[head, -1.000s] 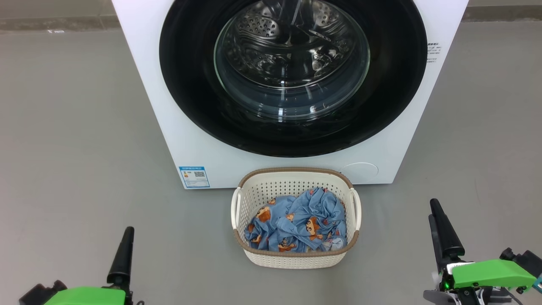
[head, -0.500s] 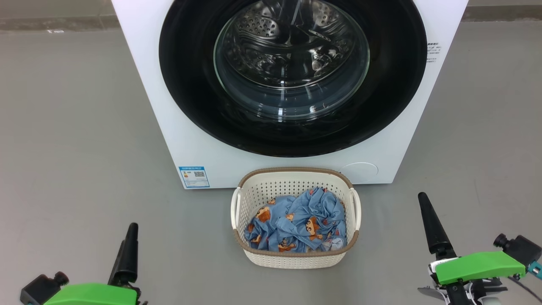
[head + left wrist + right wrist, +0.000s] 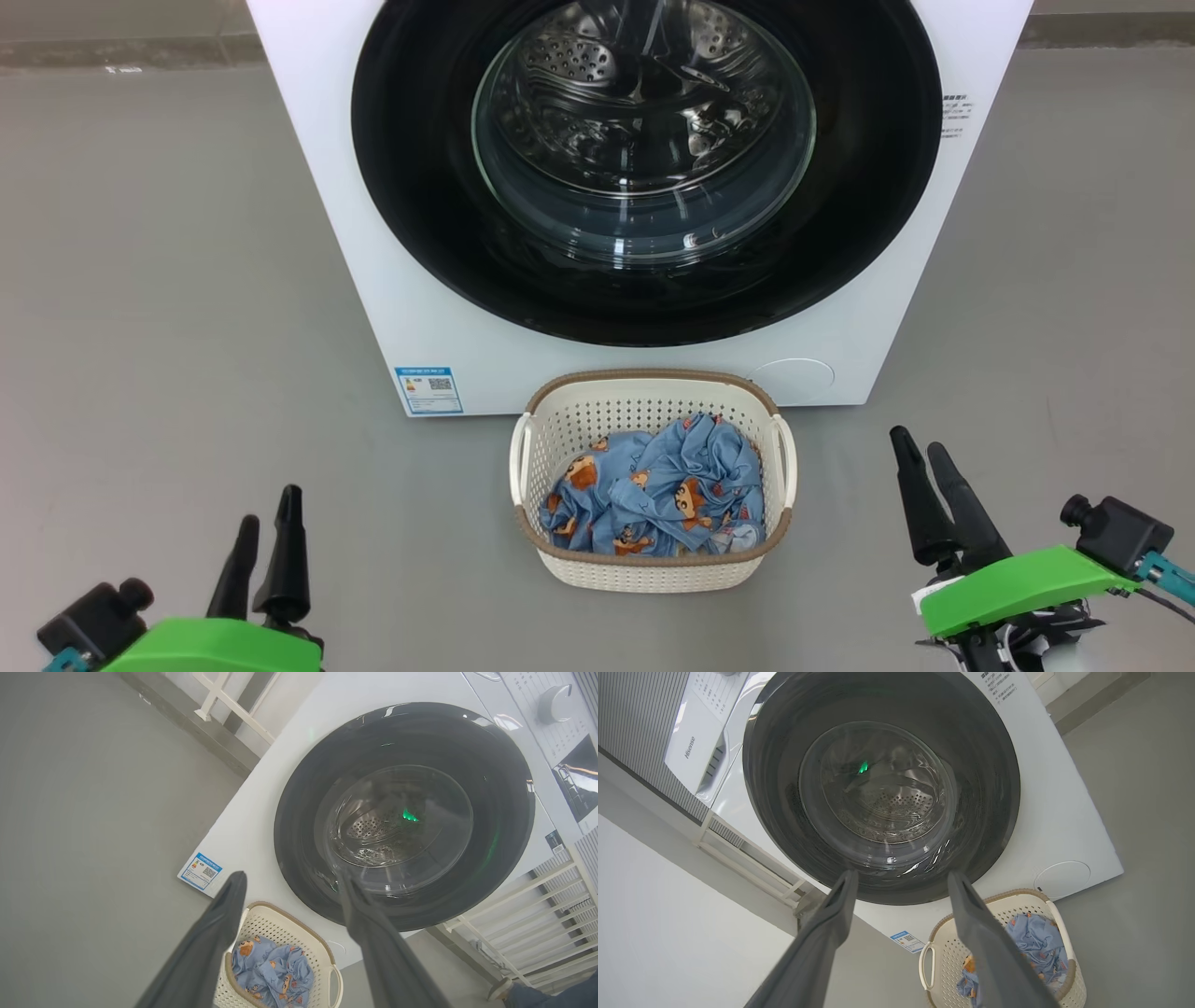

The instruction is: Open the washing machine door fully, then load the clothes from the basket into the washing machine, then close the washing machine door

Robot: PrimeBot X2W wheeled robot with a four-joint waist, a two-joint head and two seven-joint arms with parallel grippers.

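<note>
Facing a Shut Door

Left gripper [image 3: 268,511] and right gripper [image 3: 918,443] were held low, jaws apart, empty. Between them the clothes [image 3: 663,495] lay in the basket [image 3: 653,376], judged soft and light. Beyond, the door [image 3: 420,187] was shut on the washer [image 3: 345,233]: glossy, likely slippery. Where to grip it could not be made out.

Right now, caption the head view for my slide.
The washing machine door shut, clothes lying in the basket before it, left gripper and right gripper open and empty.

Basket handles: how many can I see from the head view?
2. The left handle and the right handle sit on opposite sides of the basket; none looks hidden.
</note>
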